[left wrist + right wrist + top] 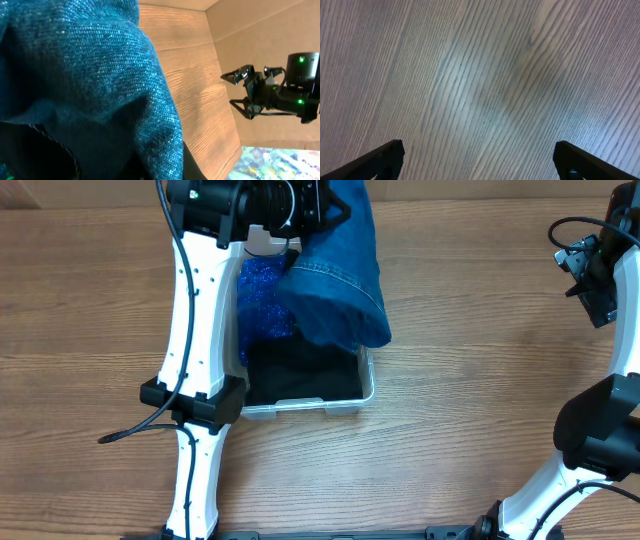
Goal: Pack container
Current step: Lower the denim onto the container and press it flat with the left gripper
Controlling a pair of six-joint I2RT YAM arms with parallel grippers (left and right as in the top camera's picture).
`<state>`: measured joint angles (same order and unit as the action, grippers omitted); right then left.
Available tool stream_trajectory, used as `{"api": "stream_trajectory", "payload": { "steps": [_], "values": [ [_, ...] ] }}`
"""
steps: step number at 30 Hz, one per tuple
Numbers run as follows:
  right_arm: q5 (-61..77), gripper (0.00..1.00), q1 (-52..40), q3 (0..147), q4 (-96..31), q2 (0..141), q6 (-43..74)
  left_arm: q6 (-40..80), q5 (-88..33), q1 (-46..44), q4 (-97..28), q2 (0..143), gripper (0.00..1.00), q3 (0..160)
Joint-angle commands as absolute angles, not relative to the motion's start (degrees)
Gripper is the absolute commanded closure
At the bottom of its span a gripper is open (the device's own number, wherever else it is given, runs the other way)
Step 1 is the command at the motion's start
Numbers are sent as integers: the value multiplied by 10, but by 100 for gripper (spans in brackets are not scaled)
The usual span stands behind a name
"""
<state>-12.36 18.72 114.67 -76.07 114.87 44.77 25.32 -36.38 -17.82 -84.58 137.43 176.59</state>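
Left hand (pixel 322 208): closed, pinching denim cloth (pixel 340 275) that hangs over the container.
Container (pixel 368 385): on counter (pixel 480 380), mouth up, long axis 12-to-6, at 6 o'clock from left hand.
Right hand (pixel 477 155): spread wide, empty.

table (pixel 480 380): wood grain, matt and smooth, with a soft sheen in the right wrist view. container (pixel 300 409), lower centre: clear plastic, glossy rim. denim (pixel 345 270), top centre: blue twill, rough, matt, stitched hem; coarse weave plain in the left wrist view. blue cloth (pixel 262 300) beside it: glittery, sparkles. black cloth (pixel 300 370) in the container: matt, smooth. left arm (pixel 200 310) shell: white plastic, smooth, slight gloss. right gripper (pixel 479 145): fingers matt black. cable (pixel 130 430), lower left: black, matt.
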Motion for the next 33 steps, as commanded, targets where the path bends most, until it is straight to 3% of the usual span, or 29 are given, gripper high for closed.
{"api": "stream_trajectory", "payload": {
  "steps": [1,18,21,28,29,32,33],
  "values": [
    [-128,0,188,1147,-759,1149,450,240,-406,-192,-838,1378,94,1774],
    [-128,0,188,1147,-759,1149,450,222,-388,-171,-896,1396,90,1774],
    [-128,0,188,1147,-759,1149,450,222,-386,-156,-912,1396,81,1774],
    [-128,0,188,1147,-759,1149,450,215,-368,-122,-947,1396,81,1774],
    [-128,0,188,1147,-759,1149,450,211,-368,-119,-949,1396,80,1774],
    [-128,0,188,1147,-759,1149,450,196,-364,-108,-962,1396,59,1774],
    [-128,0,188,1147,-759,1149,450,192,-353,-105,-968,1396,58,1774]
  ]
}}
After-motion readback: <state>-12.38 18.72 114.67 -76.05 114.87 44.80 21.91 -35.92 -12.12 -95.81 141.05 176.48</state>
